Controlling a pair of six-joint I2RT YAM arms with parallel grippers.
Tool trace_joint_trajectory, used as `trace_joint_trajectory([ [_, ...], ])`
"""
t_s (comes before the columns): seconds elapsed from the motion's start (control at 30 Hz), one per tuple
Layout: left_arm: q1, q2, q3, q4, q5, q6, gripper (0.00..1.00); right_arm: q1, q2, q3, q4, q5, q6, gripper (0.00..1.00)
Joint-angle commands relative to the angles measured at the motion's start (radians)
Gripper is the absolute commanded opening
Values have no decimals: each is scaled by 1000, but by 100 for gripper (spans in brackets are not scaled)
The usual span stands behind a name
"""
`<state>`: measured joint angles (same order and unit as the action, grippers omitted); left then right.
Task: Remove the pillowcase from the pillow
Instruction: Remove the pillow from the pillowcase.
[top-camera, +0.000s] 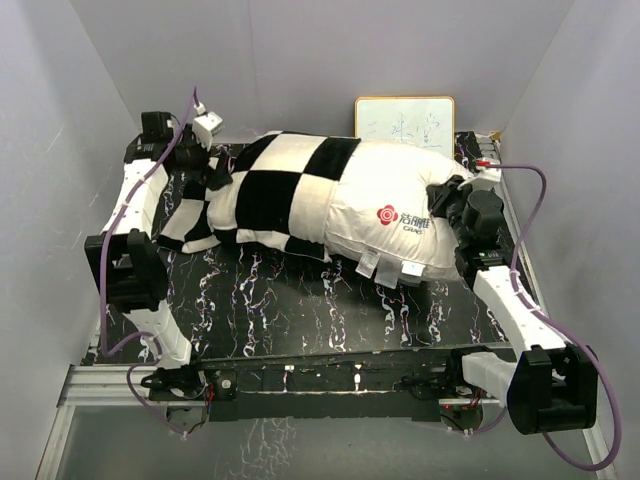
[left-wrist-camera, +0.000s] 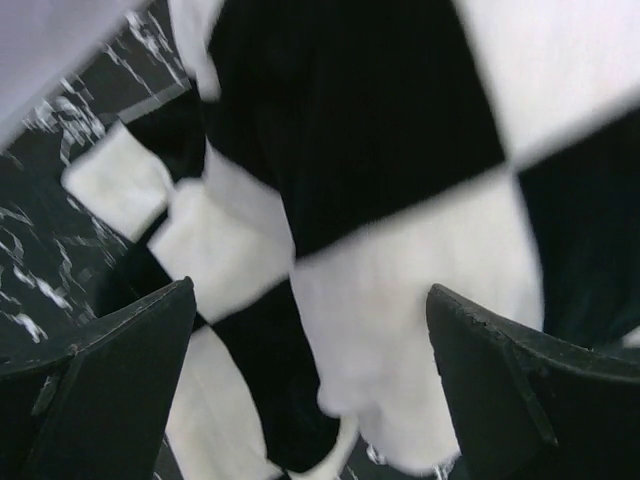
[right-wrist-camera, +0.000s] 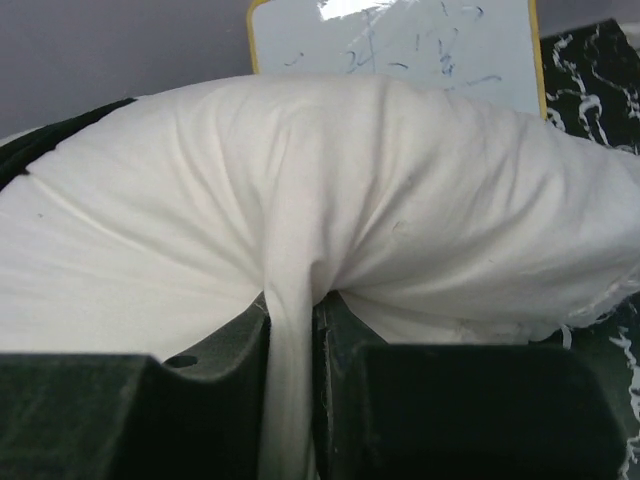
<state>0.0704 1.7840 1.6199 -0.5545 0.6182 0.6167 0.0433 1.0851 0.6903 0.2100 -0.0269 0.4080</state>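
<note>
In the overhead view, the left part of the plump plain white pillow (top-camera: 400, 215) is hidden inside the soft black-and-cream checkered pillowcase (top-camera: 275, 185). At upper centre, the yellow-framed whiteboard (top-camera: 404, 122) has its lower edge behind the pillow, and its scribbles are too small to read. The left wrist view is blurred, with the pillowcase cut off at top and right.

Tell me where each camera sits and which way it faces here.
Top external: high behind the robot, looking down on the table; left arm and right arm show.
Left wrist: over the pillowcase, looking down past the open left gripper.
Right wrist: facing the pillow, a fold pinched in the right gripper; whiteboard behind.
Shared: top external and right wrist both show pillow and whiteboard.
</note>
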Motion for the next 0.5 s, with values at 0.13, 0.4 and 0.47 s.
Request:
trace_joint_trajectory([
  [0.13, -42, 128, 313, -3, 81, -134, 97, 288, -71, 11, 284, -137, -495, 8],
  [0.4, -66, 150, 121, 22, 7, -90, 91, 427, -175, -96, 253, -106, -641, 8],
  [0.47, -74, 143, 71, 12, 12, -81, 80, 435, -196, -139, 245, -100, -631, 8],
])
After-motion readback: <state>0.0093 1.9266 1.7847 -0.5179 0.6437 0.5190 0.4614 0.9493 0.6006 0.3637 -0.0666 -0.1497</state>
